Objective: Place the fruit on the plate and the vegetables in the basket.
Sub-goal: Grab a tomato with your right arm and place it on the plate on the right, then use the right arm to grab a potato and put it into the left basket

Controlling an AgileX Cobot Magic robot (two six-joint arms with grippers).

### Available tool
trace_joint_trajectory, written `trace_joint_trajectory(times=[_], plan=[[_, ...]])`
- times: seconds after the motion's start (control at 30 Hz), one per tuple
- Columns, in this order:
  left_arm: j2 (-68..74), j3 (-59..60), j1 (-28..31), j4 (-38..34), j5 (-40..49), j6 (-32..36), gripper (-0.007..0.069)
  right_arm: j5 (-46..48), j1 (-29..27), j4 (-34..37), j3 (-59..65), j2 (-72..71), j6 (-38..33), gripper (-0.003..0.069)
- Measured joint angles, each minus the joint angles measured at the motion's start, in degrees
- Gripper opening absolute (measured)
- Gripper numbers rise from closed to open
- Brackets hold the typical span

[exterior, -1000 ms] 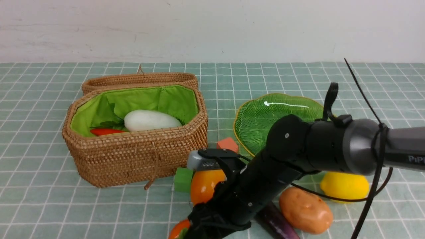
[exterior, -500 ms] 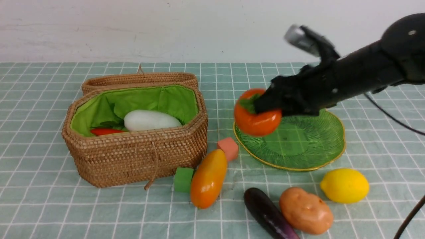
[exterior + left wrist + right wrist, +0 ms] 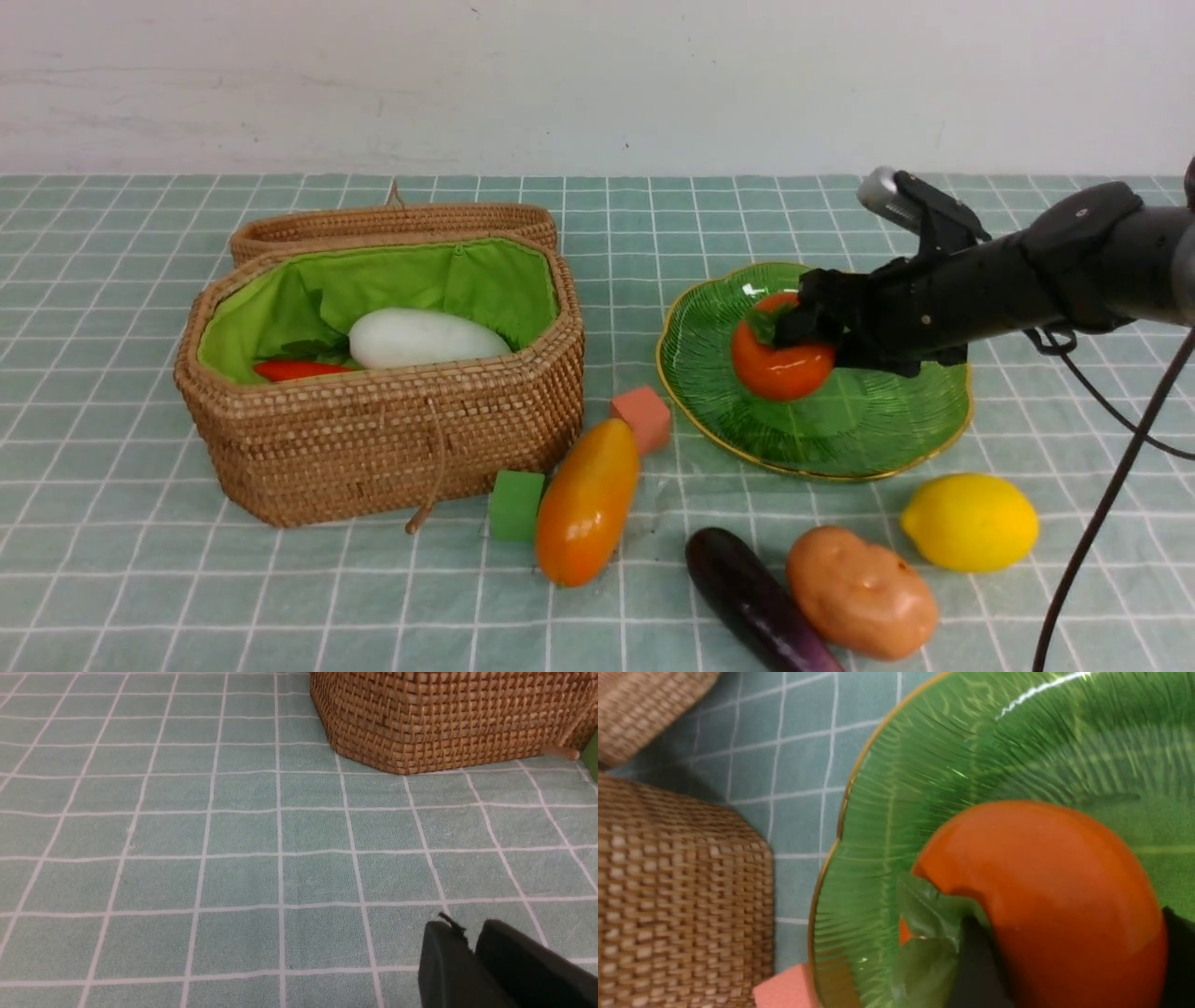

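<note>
You've got the persimmon (image 3: 782,359) clamped in the right gripper (image 3: 805,322) over the plate's (image 3: 878,425) left half. Lemon (image 3: 969,521), potato (image 3: 861,592) and eggplant (image 3: 756,599) lie in front of the plate, mango (image 3: 586,501) front-left, tilted. Basket (image 3: 392,439) left of plate, open, radish (image 3: 425,338) and red pepper (image 3: 299,370) inside.

The right arm (image 3: 1046,266) reaches in from the right, stretched out to the left and sloping slightly downward toward its wrist. Its pincer (image 3: 805,327) is clamped on a persimmon (image 3: 782,369), with one dark finger beside the leafy cap and the other on the opposite flank. The left pincer (image 3: 472,956) hangs low over the table (image 3: 233,858), its two black fingers (image 3: 444,966) side by side and all but touching.
</note>
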Motion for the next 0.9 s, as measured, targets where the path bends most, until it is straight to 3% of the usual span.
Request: trace_joint_trajectory(times=[0.07,0.17,0.27,0.47,0.6,0.87,0.9], plan=[[0.00,0.00,0.00,0.00,0.00,0.00,0.0103,0.00,0.00,-0.84,0.00,-0.14,-0.15,0.0471],[0.00,0.00,0.00,0.00,0.00,0.00,0.0106,0.85,0.00,-4.36,0.00,-1.39,-0.10,0.0629],[0.00,0.00,0.00,0.00,0.00,0.00,0.0111,3.42,-0.40,-8.32,0.00,-3.06,1.53,0.0672],[0.00,0.00,0.00,0.00,0.00,0.00,0.0113,13.69,-4.24,-18.56,0.09,-8.37,6.72,0.0664],[0.00,0.00,0.00,0.00,0.00,0.00,0.0113,19.21,-3.92,-20.11,2.84,-13.26,7.00,0.0648],[0.00,0.00,0.00,0.00,0.00,0.00,0.0123,20.80,5.43,-23.59,16.79,-23.37,5.21,0.0631],[0.00,0.00,0.00,0.00,0.00,0.00,0.0124,19.77,8.68,-25.84,19.72,-24.99,4.84,0.0627]])
